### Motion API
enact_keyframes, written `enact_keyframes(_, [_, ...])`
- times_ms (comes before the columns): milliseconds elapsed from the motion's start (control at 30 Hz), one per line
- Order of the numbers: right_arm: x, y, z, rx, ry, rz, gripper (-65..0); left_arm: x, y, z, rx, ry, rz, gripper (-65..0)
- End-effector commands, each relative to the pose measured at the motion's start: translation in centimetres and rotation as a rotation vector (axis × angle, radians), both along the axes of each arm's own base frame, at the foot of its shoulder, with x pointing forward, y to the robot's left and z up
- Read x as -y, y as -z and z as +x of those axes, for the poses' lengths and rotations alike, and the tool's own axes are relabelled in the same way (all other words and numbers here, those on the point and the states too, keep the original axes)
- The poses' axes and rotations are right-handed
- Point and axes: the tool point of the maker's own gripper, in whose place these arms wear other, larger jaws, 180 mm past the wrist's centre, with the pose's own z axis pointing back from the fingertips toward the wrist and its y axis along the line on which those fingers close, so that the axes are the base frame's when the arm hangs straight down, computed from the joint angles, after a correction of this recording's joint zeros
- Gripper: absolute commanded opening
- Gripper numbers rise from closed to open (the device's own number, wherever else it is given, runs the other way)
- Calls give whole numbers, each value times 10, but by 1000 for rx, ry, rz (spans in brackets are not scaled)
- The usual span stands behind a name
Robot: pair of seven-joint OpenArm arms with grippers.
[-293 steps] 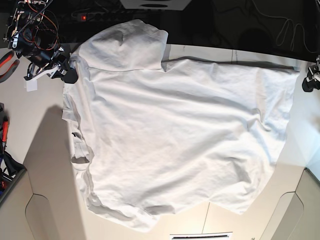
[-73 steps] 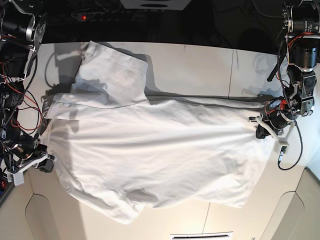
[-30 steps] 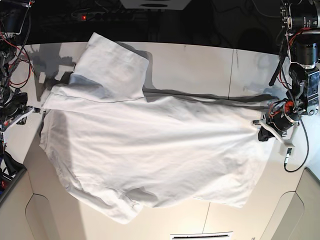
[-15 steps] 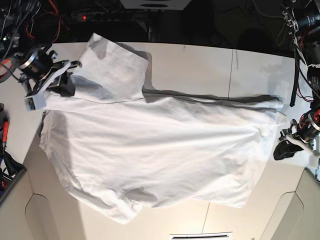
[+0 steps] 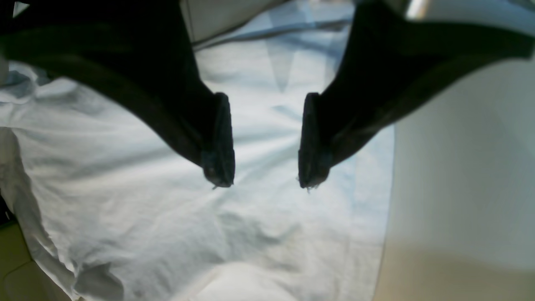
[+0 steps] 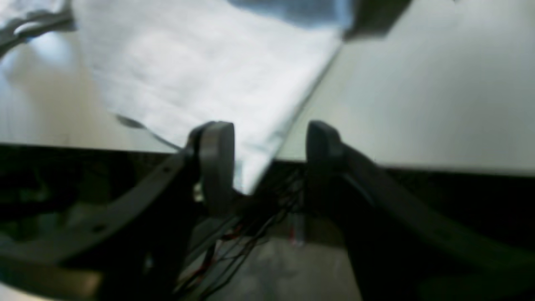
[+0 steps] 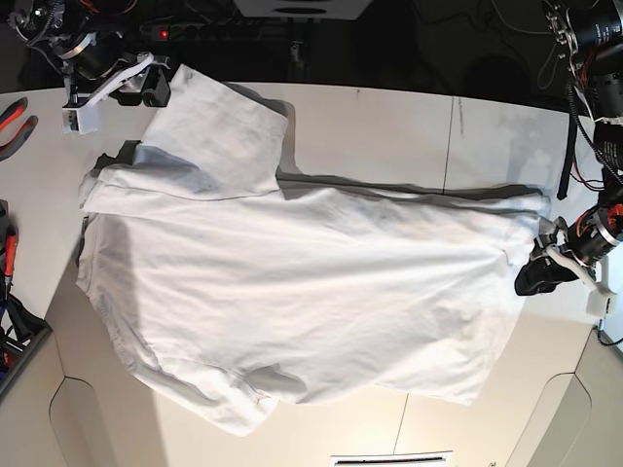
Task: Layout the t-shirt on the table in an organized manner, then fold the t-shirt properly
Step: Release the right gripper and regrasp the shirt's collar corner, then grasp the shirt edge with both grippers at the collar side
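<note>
Base view shows the t-shirt (image 7: 311,292) spread but skewed on the table (image 7: 389,126), left gripper (image 7: 541,273) and right gripper (image 7: 146,86) both open, holding nothing; best to take the upper sleeve (image 7: 219,131) by its hem and fold it in over the shirt.

T-shirt (image 7: 311,292) spread across worktop (image 7: 389,126), reaching from left edge nearly to right edge. One sleeve (image 7: 219,131) toward far-left corner.
</note>
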Motion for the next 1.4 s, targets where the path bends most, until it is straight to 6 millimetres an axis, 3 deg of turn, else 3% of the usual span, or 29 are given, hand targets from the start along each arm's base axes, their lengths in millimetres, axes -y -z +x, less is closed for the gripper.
enact_keyframes(0, [0, 1, 3, 12, 26, 33, -372, -7, -22, 10, 67, -4, 5, -362])
enact_keyframes(200, [-2, 35, 15, -37, 141, 178, -372, -7, -22, 10, 67, -4, 6, -362])
enact_keyframes(400, [-12, 50, 26, -70, 158, 253, -376, -7, -22, 10, 67, -4, 6, -362])
enact_keyframes(467, [-18, 50, 24, -79, 140, 276, -419, -7, -22, 10, 67, -4, 6, -362])
enact_keyframes(567, [-30, 44, 21, -83, 92, 336, -571, -7, -22, 10, 69, -4, 4, -362])
enact_keyframes(633, [-34, 41, 20, -81, 68, 358, -635, -7, -22, 10, 68, -4, 4, -362])
enact_keyframes(867, [-44, 21, 36, 8, 63, 451, -642, -7, -22, 10, 69, -4, 4, -362])
enact_keyframes(967, [-47, 5, 60, 87, 56, 497, -642, -7, -22, 10, 70, -5, 3, -362])
enact_keyframes(1367, [-46, -87, 198, 431, -28, 491, -641, -7, -23, 11, 75, -7, 3, -362])
